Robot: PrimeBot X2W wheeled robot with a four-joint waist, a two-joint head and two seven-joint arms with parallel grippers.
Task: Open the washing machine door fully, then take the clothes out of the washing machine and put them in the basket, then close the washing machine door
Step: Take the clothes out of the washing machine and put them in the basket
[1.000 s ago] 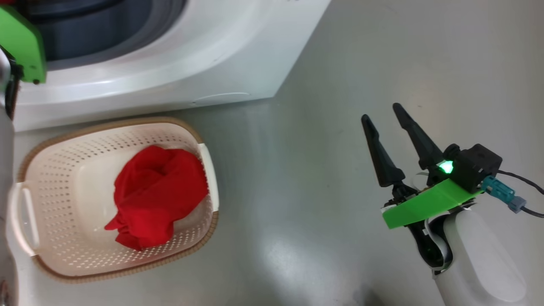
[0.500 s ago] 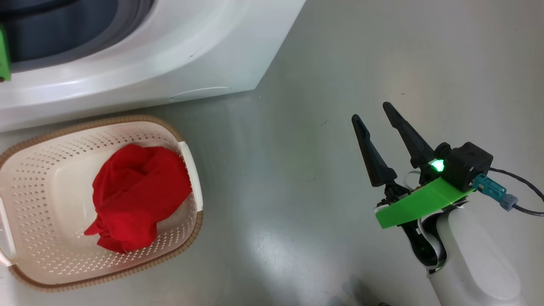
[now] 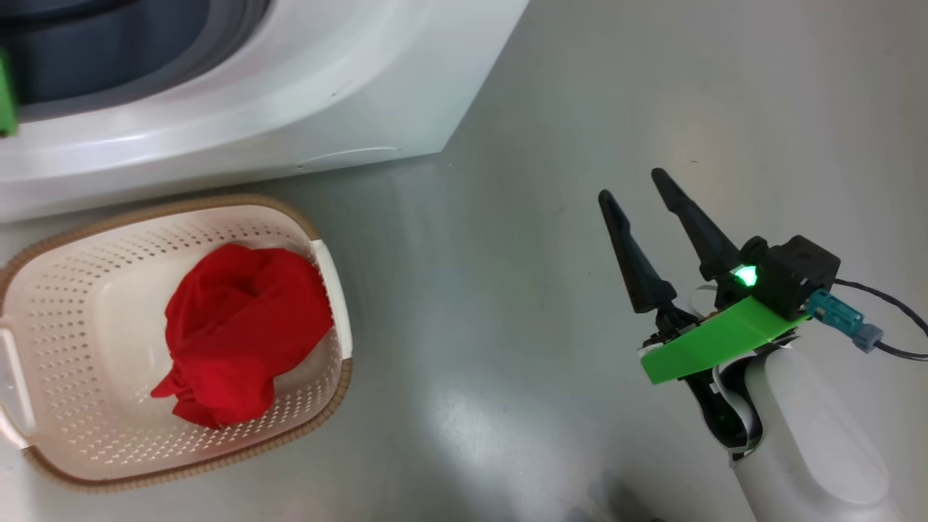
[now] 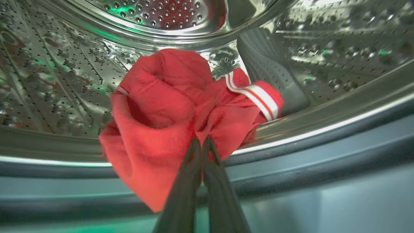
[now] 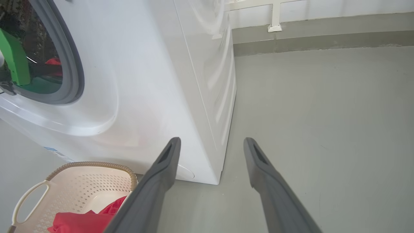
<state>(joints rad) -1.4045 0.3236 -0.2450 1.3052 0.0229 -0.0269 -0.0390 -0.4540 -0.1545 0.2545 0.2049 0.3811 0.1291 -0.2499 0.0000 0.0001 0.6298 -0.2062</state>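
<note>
My left gripper [image 4: 202,142] is shut on a red garment [image 4: 168,106] with a white striped band [image 4: 255,97], held at the mouth of the steel drum [image 4: 58,74] above the grey gasket [image 4: 291,155]. The white washing machine [image 3: 290,109] stands at the top left of the head view, its opening [image 5: 48,64] showing in the right wrist view. In front of it the cream basket [image 3: 72,304] holds another red garment [image 3: 232,326]. My right gripper [image 3: 634,192] hangs open over the bare floor, well right of the basket. The washing machine door is out of view.
Grey floor [image 3: 507,290] spreads to the right of the washer and basket. A wall base with a white bracket [image 5: 275,22] runs behind the machine. A cable [image 3: 892,304] trails from my right wrist.
The head camera shifted right, so the basket and washer slid left in the picture, then steadied. The right gripper stays open in much the same pose.
</note>
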